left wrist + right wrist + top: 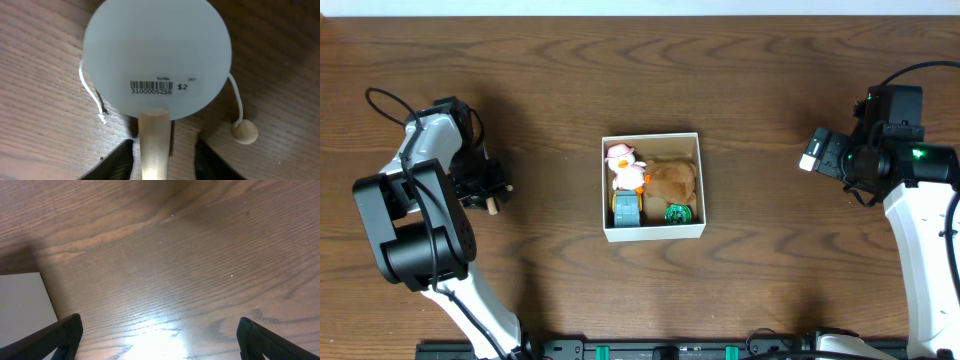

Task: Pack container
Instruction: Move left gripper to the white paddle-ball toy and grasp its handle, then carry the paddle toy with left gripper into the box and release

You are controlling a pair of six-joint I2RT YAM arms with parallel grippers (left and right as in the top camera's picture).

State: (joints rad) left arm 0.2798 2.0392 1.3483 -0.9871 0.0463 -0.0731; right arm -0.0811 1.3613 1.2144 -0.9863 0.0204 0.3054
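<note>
Toys (626, 166) are already packed in the container (655, 233) in the middle of the table (770, 100), a drum toy (156, 55) is left outside with its stick (155, 142) between, but not squeezed by, the fingers of the open left gripper (164, 152), and nothing is held by the wide-open right gripper (159, 325).

The container (654, 233) sits in the middle of the worktop (770, 60). Inside, a duck toy (623, 165) lies in its far left corner with a plush (670, 180) to the right. A blocky toy (627, 209) and a round toy (678, 213) line the near wall. By the worktop's left edge lies a paddle drum (157, 55), its handle between the left pincer's (161, 155) jaws.
</note>
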